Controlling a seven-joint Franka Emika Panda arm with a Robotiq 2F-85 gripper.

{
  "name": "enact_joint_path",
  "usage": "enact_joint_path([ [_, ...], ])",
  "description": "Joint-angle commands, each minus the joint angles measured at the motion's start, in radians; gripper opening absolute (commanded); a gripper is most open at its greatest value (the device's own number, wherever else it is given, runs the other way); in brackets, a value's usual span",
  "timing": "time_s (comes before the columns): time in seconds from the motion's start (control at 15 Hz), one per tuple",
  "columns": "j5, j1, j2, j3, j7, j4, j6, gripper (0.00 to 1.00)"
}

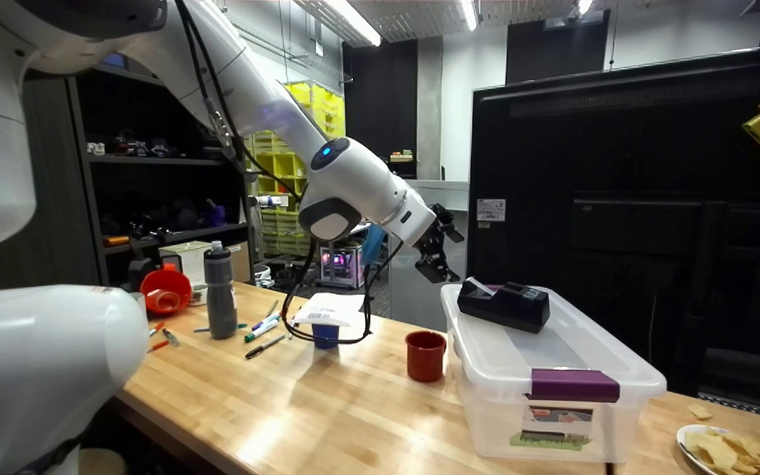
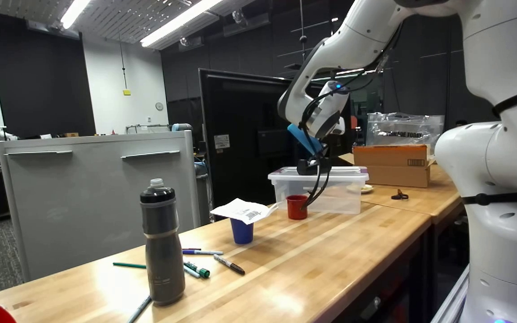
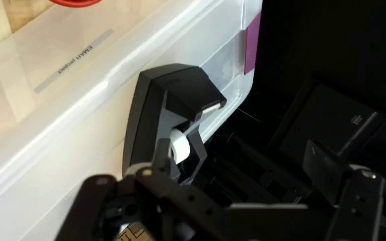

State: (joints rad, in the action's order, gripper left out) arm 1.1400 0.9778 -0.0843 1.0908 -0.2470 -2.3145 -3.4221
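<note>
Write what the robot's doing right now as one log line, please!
gripper: open, holding nothing | nearest: black tape dispenser | under it: clear plastic bin | beside that: red mug

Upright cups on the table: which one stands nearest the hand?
The red mug, beside the clear bin: its rim even shows in the wrist view. The blue cup, with white paper across its top, stands farther from the open hand.
</note>
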Motion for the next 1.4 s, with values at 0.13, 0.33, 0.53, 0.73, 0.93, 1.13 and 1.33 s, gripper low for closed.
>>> enact_joint_path([
  [0.13, 0.03, -0.069, 0.023, -0.042, -0.21, -0.012, -0.033, 1.0],
  [0.33, 0.08, -0.346, 0.016, -0.3, -0.225, 0.001, -0.021, 1.0],
  [0.53, 0.122, -0.59, -0.011, -0.523, -0.241, 0.026, 0.001, 1.0],
  [0.73, 0.147, -0.802, -0.034, -0.718, -0.247, 0.053, 0.021, 1.0],
  [0.93, 0.152, -0.915, -0.045, -0.821, -0.237, 0.068, 0.026, 1.0],
  [1.13, 0.132, -0.965, 0.002, -0.884, -0.202, 0.049, -0.001, 1.0],
  [1.33, -0.023, -0.941, 0.061, -0.892, -0.271, -0.012, -0.067, 1.0],
])
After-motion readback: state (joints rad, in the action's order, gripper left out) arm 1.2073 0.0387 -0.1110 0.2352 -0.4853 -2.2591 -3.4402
